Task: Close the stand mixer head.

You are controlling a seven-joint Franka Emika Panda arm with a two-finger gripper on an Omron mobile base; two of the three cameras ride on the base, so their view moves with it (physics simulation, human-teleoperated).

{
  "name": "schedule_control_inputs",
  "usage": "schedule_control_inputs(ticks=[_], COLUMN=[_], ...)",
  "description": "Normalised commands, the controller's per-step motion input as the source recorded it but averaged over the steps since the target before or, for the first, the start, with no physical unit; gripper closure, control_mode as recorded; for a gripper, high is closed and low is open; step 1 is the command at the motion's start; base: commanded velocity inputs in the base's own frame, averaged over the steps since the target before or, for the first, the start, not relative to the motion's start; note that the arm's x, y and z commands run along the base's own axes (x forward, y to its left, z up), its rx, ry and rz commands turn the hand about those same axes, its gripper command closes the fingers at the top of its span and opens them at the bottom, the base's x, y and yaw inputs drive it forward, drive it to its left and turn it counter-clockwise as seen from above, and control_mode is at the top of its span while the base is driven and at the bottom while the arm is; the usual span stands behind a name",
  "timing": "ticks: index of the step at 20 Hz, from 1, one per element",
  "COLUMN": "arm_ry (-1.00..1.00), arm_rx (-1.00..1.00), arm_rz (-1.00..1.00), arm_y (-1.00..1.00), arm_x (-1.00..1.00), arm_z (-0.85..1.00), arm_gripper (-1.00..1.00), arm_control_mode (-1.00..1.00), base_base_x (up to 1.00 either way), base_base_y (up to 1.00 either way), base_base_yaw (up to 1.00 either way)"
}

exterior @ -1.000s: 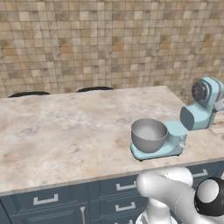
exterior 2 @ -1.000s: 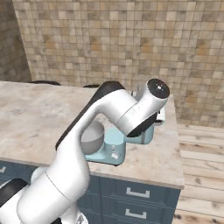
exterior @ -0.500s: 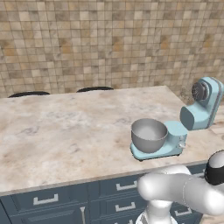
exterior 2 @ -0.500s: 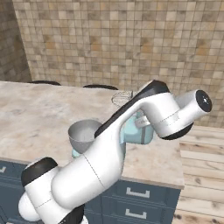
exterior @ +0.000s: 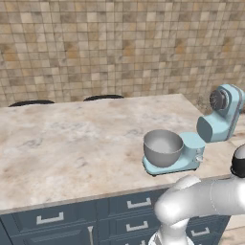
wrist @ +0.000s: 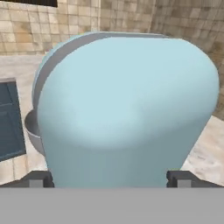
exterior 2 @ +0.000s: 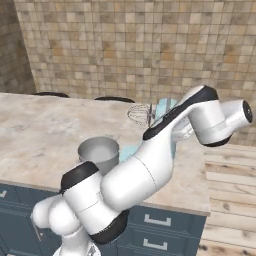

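The stand mixer head [exterior: 226,114] is light blue and tilted up and back on its column, its dark grey hub [exterior: 218,100] facing up-left. Below it the grey metal bowl [exterior: 162,147] sits on the mixer's base plate [exterior: 187,162] near the counter's right end. In the right base view my arm covers most of the mixer; the wire whisk [exterior 2: 140,114] and the bowl [exterior 2: 99,152] show beside it. In the hand view the stand mixer head [wrist: 127,100] looms very close, and my gripper [wrist: 112,179] is open, its fingertips [wrist: 41,178] wide apart at either side of it.
The marble counter [exterior: 72,143] ends just right of the mixer, with wooden floor [exterior 2: 230,200] beyond. Dark blue drawers [exterior: 129,206] run under its front edge. Two black chair backs show behind the counter by the tiled wall.
My arm has swung further right and out past the counter's end, bringing the hand around behind the mixer. The mixer head stays tilted up.
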Motion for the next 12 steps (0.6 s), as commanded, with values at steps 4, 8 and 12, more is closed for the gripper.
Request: schedule_control_inputs(ticks=[4, 8, 12], arm_ry=[-0.06, -0.04, -0.22], arm_rx=[-0.02, -0.06, -0.13], arm_rz=[0.55, 0.53, 0.29], arm_y=[0.83, 1.0, 1.0], arm_x=[0.94, 0.49, 0.37], arm_z=[-0.54, -0.87, -0.99], arm_gripper=[-1.0, -1.0, -1.0], arm_control_mode=[-1.0, -1.0, -1.0], base_base_x=[0.0, 0.0, 0.0], base_base_y=[0.0, 0.0, 0.0], base_base_yaw=[0.0, 0.0, 0.0])
